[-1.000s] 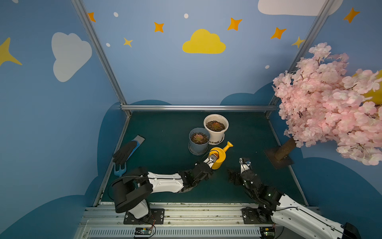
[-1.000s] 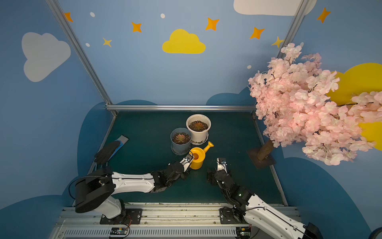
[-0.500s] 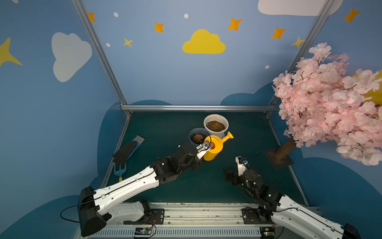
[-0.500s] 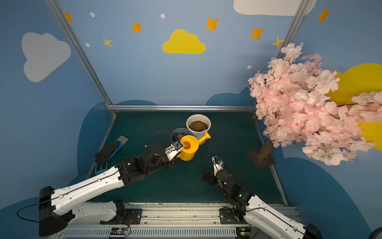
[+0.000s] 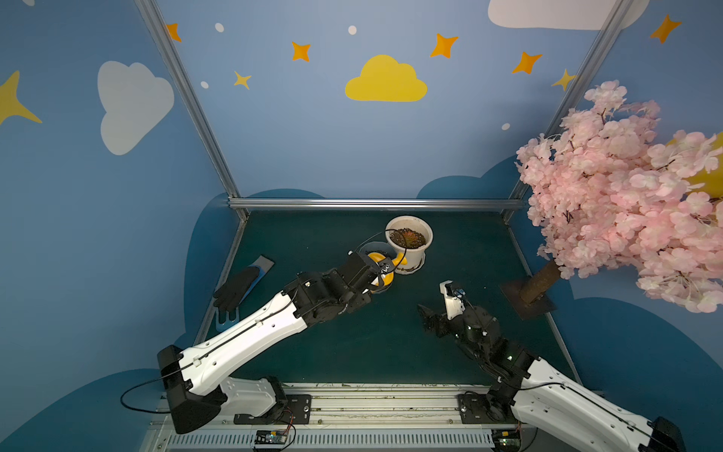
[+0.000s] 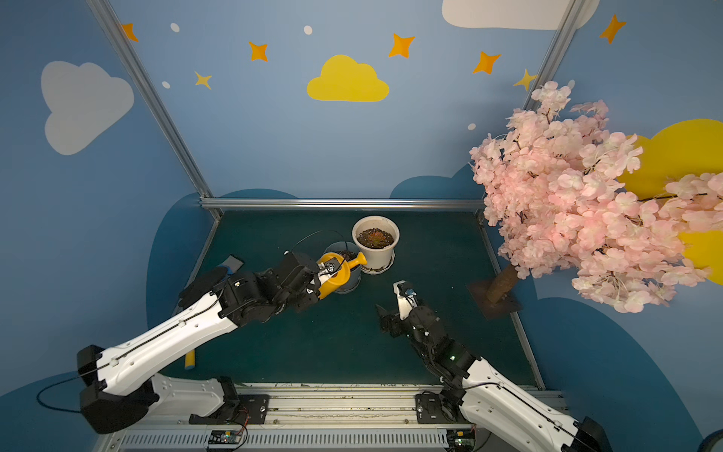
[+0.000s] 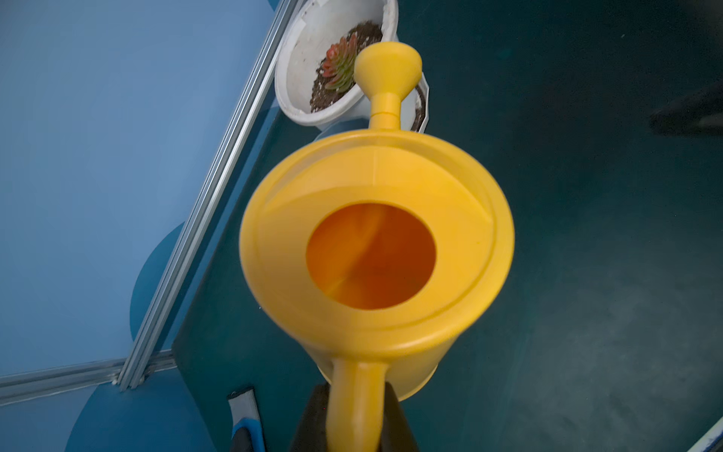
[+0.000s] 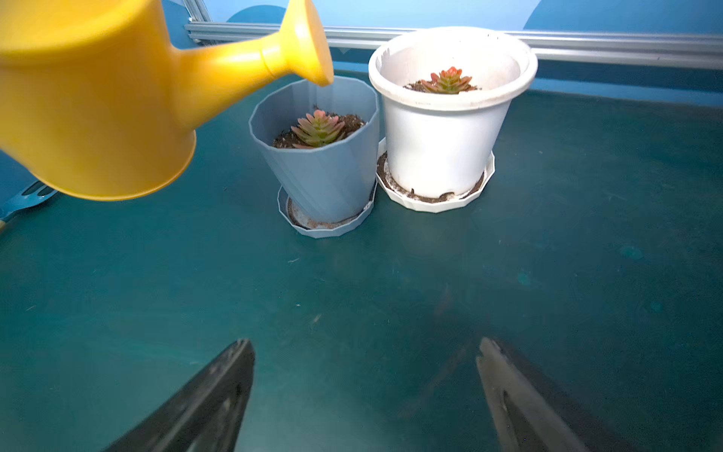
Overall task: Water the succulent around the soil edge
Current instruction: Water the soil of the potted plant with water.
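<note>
Succulent (image 8: 317,129) sits in a blue pot (image 8: 324,184) just beside a white pot (image 8: 442,129). The left gripper (image 7: 354,415) grasps the handle of a yellow watering can (image 8: 98,117), held off the table, spout above the blue pot's rim. The right gripper (image 8: 364,344) is released and empty, well apart from the white pot.

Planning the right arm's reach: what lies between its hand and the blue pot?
Only bare green mat lies between the right hand and the blue pot; the right wrist view shows it.
</note>
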{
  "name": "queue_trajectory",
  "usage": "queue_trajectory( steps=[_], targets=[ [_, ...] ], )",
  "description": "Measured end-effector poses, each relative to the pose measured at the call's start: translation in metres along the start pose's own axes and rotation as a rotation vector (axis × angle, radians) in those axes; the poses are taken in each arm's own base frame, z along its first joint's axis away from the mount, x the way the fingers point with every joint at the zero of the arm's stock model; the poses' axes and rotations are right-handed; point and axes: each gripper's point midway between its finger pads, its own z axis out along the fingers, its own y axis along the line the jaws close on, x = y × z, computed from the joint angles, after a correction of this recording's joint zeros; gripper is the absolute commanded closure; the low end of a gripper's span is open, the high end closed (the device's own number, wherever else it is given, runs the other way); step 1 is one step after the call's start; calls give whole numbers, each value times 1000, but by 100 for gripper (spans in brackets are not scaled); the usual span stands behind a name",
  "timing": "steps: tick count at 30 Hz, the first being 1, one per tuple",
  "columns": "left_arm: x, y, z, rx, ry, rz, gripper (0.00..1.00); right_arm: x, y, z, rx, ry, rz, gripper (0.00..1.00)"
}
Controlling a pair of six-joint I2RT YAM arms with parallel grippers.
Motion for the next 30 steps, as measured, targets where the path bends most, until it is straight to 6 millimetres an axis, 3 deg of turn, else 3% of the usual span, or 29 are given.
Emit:
queue_trajectory(
  steps=[6,16,30],
  targets=[
    [11,16,6,-23,108,29,97,3,-12,5,37,19,-21,5],
    [-15,23,26,-23,205,137,97,6,-26,9,67,35,2,5],
    [-18,37,35,-51,283,197,97,9,-26,13,38,47,17,5]
  ],
)
